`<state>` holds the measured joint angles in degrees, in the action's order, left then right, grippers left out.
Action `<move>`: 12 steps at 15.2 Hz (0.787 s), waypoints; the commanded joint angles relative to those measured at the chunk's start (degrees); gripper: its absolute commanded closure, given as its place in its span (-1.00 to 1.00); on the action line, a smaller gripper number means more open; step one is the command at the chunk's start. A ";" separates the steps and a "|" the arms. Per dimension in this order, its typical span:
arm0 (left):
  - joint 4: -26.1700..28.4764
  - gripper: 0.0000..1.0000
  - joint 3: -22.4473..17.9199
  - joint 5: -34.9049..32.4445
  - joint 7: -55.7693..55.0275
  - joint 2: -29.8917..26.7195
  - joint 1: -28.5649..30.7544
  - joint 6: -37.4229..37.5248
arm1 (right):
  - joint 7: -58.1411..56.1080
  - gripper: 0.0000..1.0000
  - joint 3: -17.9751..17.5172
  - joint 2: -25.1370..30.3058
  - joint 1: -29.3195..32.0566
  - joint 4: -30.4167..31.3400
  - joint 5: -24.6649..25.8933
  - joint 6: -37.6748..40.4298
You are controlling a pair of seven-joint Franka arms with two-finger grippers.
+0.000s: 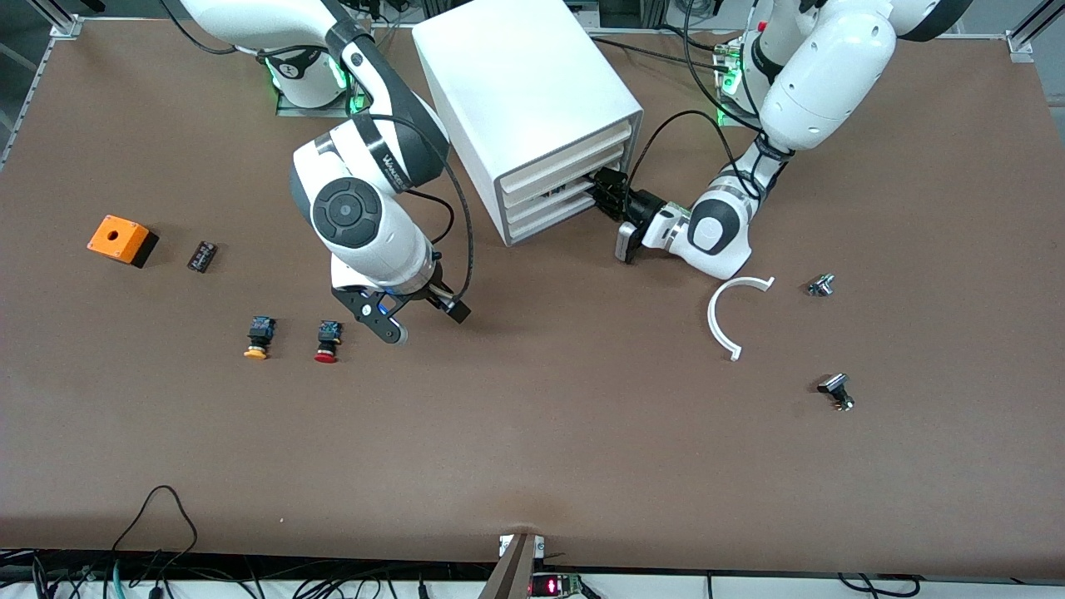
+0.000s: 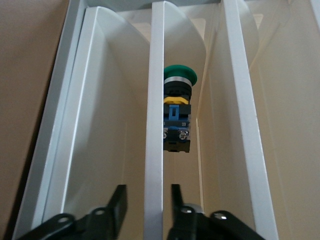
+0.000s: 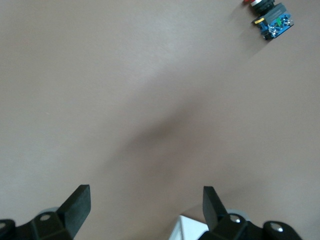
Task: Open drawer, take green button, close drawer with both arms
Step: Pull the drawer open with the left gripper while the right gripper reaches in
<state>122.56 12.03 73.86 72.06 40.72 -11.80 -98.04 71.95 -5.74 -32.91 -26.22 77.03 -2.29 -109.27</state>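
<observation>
The white four-drawer cabinet [image 1: 516,75] stands at the table's robot side. My left gripper [image 1: 602,191] is at the front of one of its middle drawers [image 1: 545,202]. In the left wrist view the left gripper [image 2: 148,197] is open, its fingers [image 2: 118,205] on either side of the drawer's cream front edge [image 2: 154,125] with a small gap each side. The green-capped button [image 2: 178,95] lies inside, seen through the slot beside that edge. My right gripper [image 1: 424,320] is open and empty over bare table; it also shows in the right wrist view [image 3: 146,197].
A red-capped button [image 1: 327,343] [image 3: 272,17] and a yellow-capped button [image 1: 259,338] lie near the right gripper. An orange box [image 1: 121,240] and a small black part [image 1: 202,255] lie toward the right arm's end. A white curved piece [image 1: 732,312] and two metal parts [image 1: 821,285] [image 1: 836,391] lie toward the left arm's end.
</observation>
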 commanded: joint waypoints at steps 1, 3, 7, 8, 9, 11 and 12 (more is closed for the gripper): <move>0.32 1.00 -0.16 1.55 1.86 -0.55 0.72 -0.57 | 3.62 -0.98 -0.15 -3.91 -0.85 -7.14 -0.70 1.60; -0.12 1.00 -0.34 1.55 1.16 -0.47 2.04 -0.48 | 5.12 -0.98 -0.15 -4.62 -1.20 -8.91 -0.70 1.60; -2.48 1.00 -0.51 1.37 -1.82 -0.55 4.94 -0.05 | 7.49 -0.98 -0.15 -5.49 -1.90 -12.42 -3.51 1.60; -3.11 1.00 -0.52 1.20 -2.87 -0.47 5.38 -0.04 | 8.11 -0.98 -0.15 -5.76 -2.52 -13.65 -3.51 1.52; -4.33 1.00 -0.78 1.11 -3.67 -0.46 5.47 -0.04 | 8.99 -0.98 -0.15 -6.46 -3.13 -15.05 -3.51 1.34; -6.79 1.00 -1.04 0.85 -6.39 -0.46 6.26 -0.04 | 11.01 -0.98 -0.15 -7.78 -4.27 -17.52 -3.51 0.81; -7.93 1.00 -1.04 0.59 -7.88 -0.46 6.61 -0.04 | 11.54 -0.98 -0.15 -8.05 -4.98 -18.05 -3.51 0.55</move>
<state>118.47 10.74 73.87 67.84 40.40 -6.08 -98.02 81.20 -5.93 -38.01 -29.61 63.82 -5.29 -109.22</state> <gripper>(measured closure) 0.907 0.004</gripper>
